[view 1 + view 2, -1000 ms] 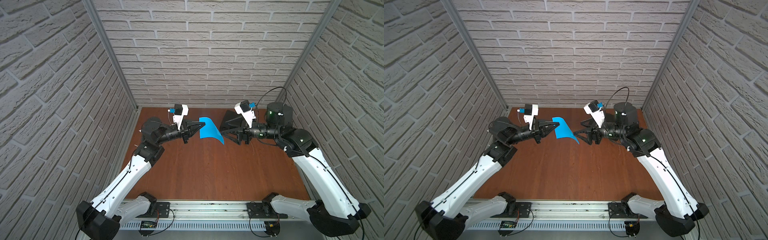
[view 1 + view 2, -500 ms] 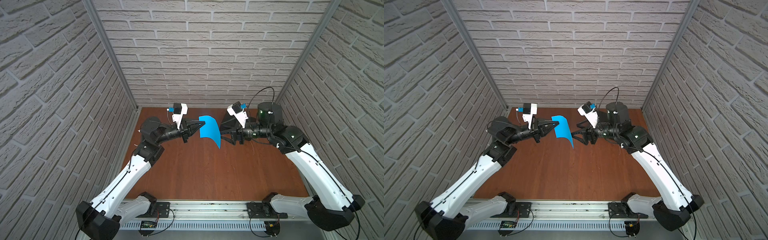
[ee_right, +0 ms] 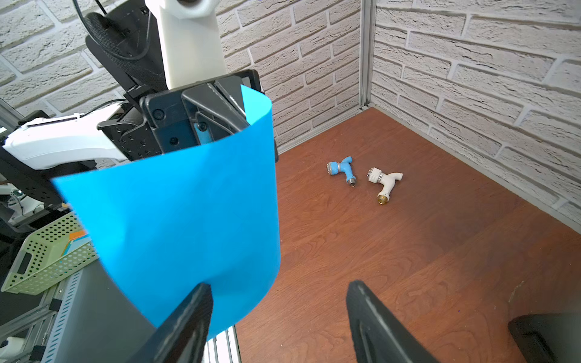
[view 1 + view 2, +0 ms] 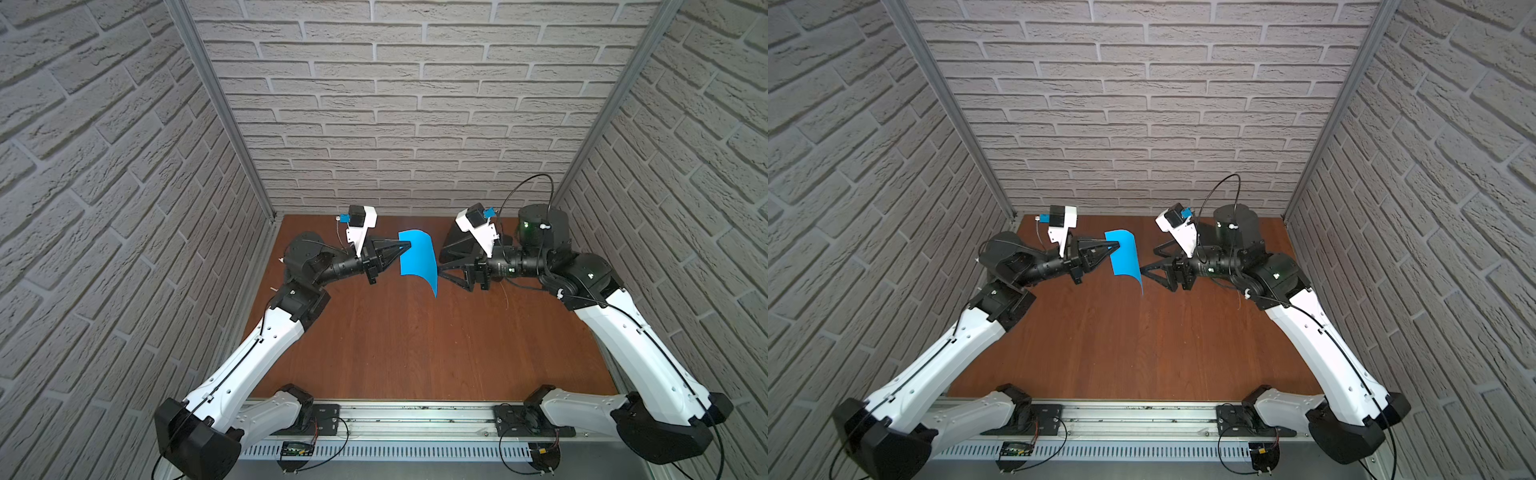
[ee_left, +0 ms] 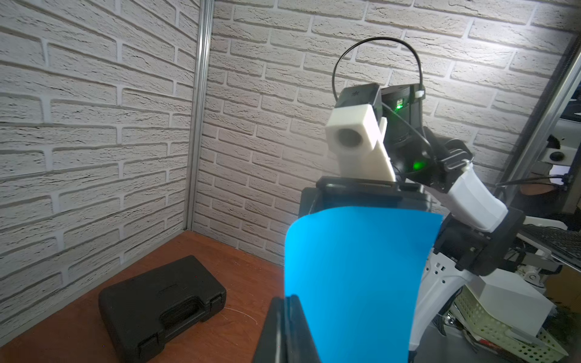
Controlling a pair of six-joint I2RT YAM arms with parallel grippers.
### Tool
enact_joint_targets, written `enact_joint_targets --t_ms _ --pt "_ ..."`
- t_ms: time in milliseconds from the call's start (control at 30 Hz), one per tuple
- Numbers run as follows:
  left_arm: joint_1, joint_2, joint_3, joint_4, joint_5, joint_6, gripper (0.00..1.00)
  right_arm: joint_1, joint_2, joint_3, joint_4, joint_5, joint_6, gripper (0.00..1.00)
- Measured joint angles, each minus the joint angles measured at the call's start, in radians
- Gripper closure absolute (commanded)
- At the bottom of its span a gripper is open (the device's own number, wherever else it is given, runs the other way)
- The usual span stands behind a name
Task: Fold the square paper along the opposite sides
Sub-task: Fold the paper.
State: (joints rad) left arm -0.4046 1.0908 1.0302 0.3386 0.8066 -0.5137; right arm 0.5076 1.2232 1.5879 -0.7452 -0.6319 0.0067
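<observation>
The left gripper [image 4: 405, 248] is clamped on one edge of the blue paper [image 4: 417, 257], which hangs curled above the table [image 4: 395, 353]. The right gripper [image 4: 441, 264], also above the table, has its jaws apart.

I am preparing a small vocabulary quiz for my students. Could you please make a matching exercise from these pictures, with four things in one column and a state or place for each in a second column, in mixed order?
Column one
1. square paper
2. left gripper
3. right gripper
4. black case

Column two
A. lying on the wooden table
B. open, holding nothing
C. shut on the square paper
D. up in the air, curved

Pairs: 1-D, 2-C, 3-B, 4-A
</observation>
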Motion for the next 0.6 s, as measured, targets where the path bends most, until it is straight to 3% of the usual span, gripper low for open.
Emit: enact_joint_targets --t_ms 600 --pt "0.000 0.011 0.000 0.000 -0.011 -0.003 1.00 0.040 0.015 0.032 -0.007 0.007 -0.008 0.28"
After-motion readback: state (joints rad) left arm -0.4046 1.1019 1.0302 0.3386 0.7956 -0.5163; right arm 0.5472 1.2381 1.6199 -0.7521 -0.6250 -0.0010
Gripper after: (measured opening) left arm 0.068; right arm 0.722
